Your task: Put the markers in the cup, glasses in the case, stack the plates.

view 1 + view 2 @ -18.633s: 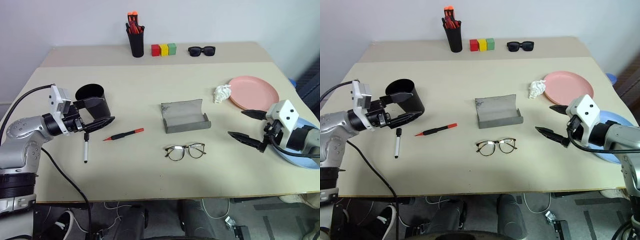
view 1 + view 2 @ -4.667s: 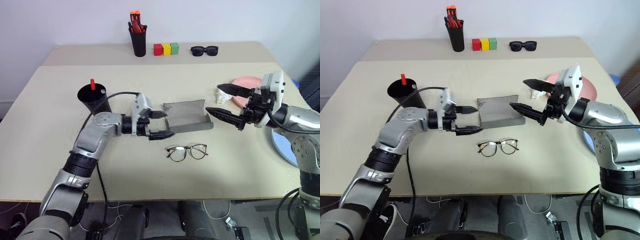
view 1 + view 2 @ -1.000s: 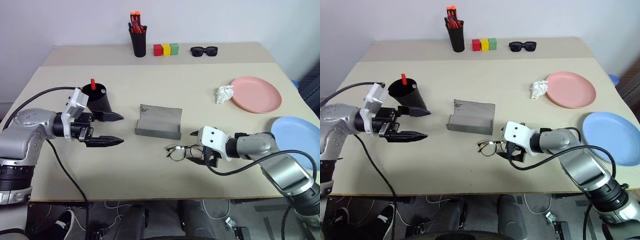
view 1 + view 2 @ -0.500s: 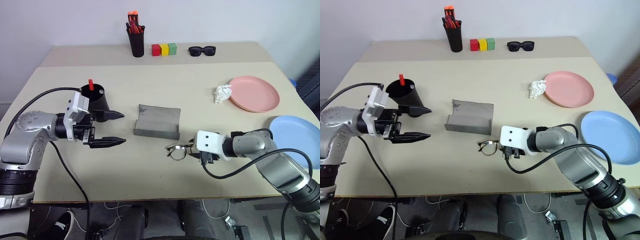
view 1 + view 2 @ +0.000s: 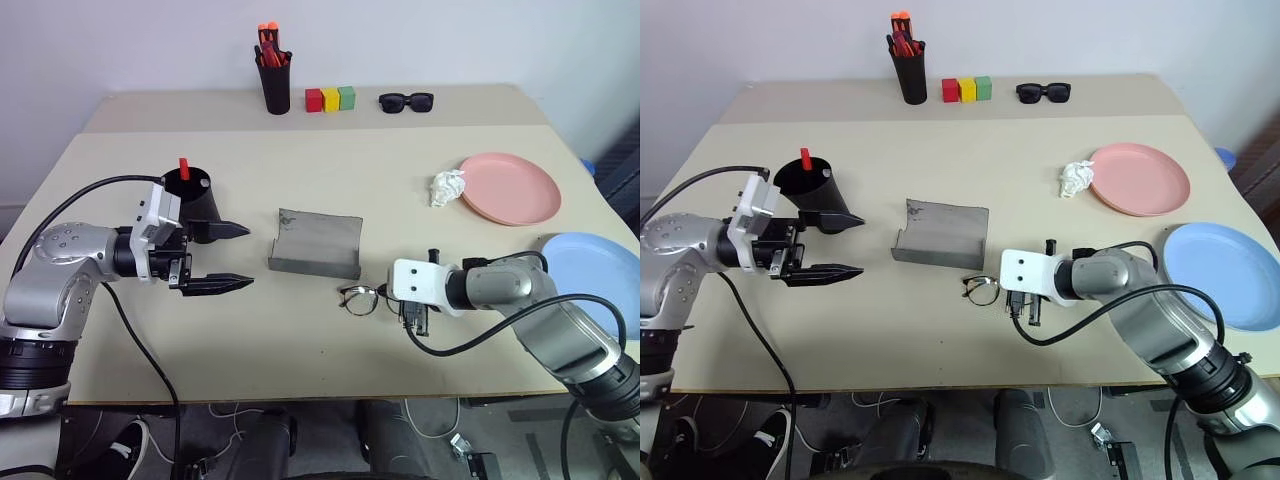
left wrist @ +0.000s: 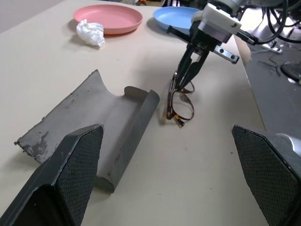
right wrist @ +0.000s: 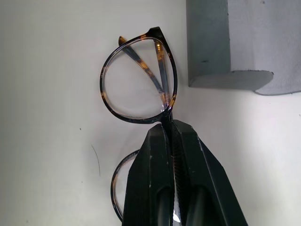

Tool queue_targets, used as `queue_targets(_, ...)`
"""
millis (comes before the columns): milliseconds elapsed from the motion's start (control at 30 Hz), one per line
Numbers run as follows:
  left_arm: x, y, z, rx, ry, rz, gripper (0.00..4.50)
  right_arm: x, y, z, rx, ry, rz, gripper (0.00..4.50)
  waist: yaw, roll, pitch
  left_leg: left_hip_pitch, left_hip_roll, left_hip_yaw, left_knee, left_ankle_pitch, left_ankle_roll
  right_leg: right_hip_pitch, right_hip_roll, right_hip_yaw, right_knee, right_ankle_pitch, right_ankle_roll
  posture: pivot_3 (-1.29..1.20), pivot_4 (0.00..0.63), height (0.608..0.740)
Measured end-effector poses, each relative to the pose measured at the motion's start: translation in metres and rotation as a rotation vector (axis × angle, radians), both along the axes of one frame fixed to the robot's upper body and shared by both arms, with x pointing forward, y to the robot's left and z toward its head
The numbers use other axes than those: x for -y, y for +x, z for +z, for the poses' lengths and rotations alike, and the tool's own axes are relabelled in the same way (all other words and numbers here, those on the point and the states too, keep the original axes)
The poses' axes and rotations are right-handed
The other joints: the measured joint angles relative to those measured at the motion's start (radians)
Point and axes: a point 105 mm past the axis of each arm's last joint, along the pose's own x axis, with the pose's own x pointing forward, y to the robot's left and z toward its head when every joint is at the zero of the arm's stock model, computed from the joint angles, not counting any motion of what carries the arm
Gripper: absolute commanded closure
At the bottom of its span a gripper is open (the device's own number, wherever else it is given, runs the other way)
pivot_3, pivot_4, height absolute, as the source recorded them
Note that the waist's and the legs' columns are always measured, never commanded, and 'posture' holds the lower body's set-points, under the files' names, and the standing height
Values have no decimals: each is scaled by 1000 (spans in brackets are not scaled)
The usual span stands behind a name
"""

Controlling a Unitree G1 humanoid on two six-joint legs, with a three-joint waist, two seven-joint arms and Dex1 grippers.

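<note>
The wire-rimmed glasses (image 7: 136,80) lie just in front of the open grey case (image 5: 315,245), about flat on the table. My right gripper (image 7: 169,125) is shut on their bridge, seen from the side in the left wrist view (image 6: 186,75). One lens (image 5: 358,298) shows left of the wrist. My left gripper (image 5: 247,257) hangs open and empty left of the case, beside the black cup (image 5: 195,200). A red marker (image 5: 184,166) sticks up out of the cup. The pink plate (image 5: 510,188) and the blue plate (image 5: 590,270) lie apart at the right.
A crumpled paper ball (image 5: 446,187) rests against the pink plate's left rim. Along the back of the table stand a black pen holder (image 5: 275,85), three coloured blocks (image 5: 329,98) and black sunglasses (image 5: 405,100). A black cable (image 5: 110,185) loops over my left arm.
My right gripper has gone from open to shut on the glasses' bridge, and the glasses still lie about flat. The left arm has moved a little.
</note>
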Motion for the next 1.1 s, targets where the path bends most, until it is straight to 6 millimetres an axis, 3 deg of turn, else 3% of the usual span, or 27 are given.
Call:
queue_targets(200, 0, 2, 2, 3, -14, 15, 0, 7, -7, 13, -81, 68, -12, 4440, 0, 0, 0, 0, 0, 0, 0, 0, 0, 0, 0, 0, 0, 0, 0, 0, 150, 740)
queue_targets(367, -4, 6, 7, 39, -46, 41, 0, -4, -9, 61, -42, 220, 31, 4440, -5, 0, 0, 0, 0, 0, 0, 0, 0, 0, 0, 0, 0, 0, 0, 0, 150, 740)
queue_targets(500, -12, 9, -1, 47, -27, 87, 0, -18, -2, 94, 12, 351, 54, 4440, -4, 0, 0, 0, 0, 0, 0, 0, 0, 0, 0, 0, 0, 0, 0, 0, 150, 740)
queue_targets(633, -21, 13, -4, 66, -20, 127, 0, -26, 16, 111, 84, 410, 30, 4440, -2, 0, 0, 0, 0, 0, 0, 0, 0, 0, 0, 0, -1, 0, 0, 0, 150, 740)
queue_targets(900, -30, 15, -13, 87, 8, 157, 0, -60, 61, 119, 153, 544, 1, 4440, -7, 0, 0, -2, 0, 1, -2, 0, 0, -5, 0, 0, 2, 0, 0, 0, 150, 740)
queue_targets(1100, -32, 12, -19, 73, 13, 162, 0, -96, 72, 94, 101, 583, 18, 4440, -8, 0, 0, -3, 0, 2, -2, 0, -1, -8, -1, 0, 3, 1, -1, 0, 150, 740)
